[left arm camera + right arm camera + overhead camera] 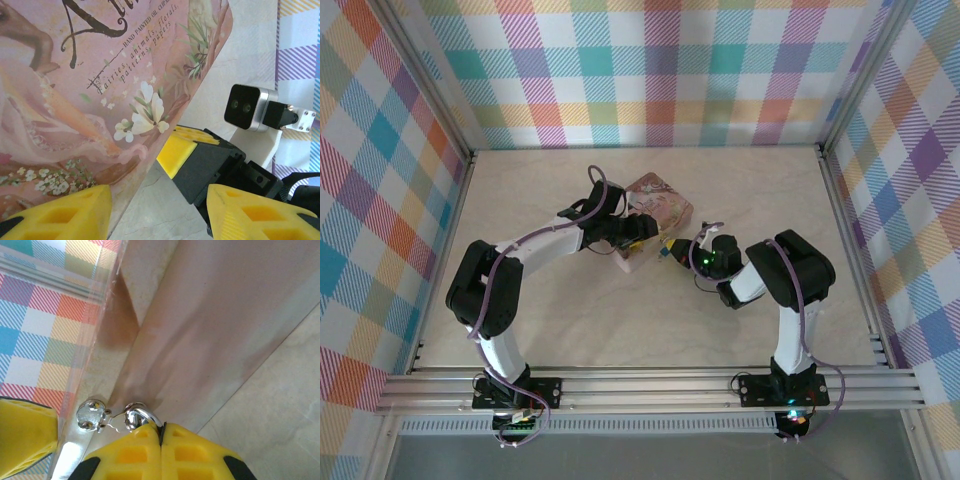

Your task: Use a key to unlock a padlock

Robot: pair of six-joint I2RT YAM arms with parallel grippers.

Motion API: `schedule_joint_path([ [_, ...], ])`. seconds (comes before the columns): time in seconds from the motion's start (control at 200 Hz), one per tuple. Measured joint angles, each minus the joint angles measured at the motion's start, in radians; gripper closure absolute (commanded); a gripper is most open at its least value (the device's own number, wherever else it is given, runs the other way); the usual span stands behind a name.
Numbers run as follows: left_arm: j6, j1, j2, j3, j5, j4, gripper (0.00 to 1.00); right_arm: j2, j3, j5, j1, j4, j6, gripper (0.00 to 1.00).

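My right gripper (161, 427) is shut, and a curved chrome shackle (137, 415) sticks out from between its fingertips; this is the padlock, its body hidden by the fingers. The shackle sits next to a small metal clasp (92, 415) on the pink tin (200, 330). From above, the right gripper (672, 250) meets the tin's near right side, with a blue speck of the padlock (663, 255) at its tips. My left gripper (157, 210) stands open, its left finger (60, 215) against the tin's side (100, 100); bare table shows between the fingers. The key is hidden.
The pink printed tin (658, 205) lies mid-table, tilted between both grippers. The right gripper's yellow finger (177, 150) and its wrist camera (245, 106) sit just ahead of my left fingers. Plaid walls (650, 70) enclose the table (760, 190) on three sides.
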Motion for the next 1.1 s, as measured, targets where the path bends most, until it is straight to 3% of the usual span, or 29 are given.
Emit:
schedule_joint_path([
  [0.7, -0.002, -0.001, -0.038, -0.034, -0.002, -0.004, 0.42, -0.117, -0.035, 0.038, -0.053, -0.016, -0.016, 1.0],
  [0.93, 0.002, -0.001, -0.061, -0.026, -0.019, -0.069, 0.37, -0.289, -0.08, 0.039, -0.053, -0.174, -0.108, 1.0],
  [1.1, 0.016, -0.001, -0.135, -0.042, -0.045, -0.098, 0.34, -0.494, -0.08, 0.027, -0.053, -0.421, -0.217, 0.99],
])
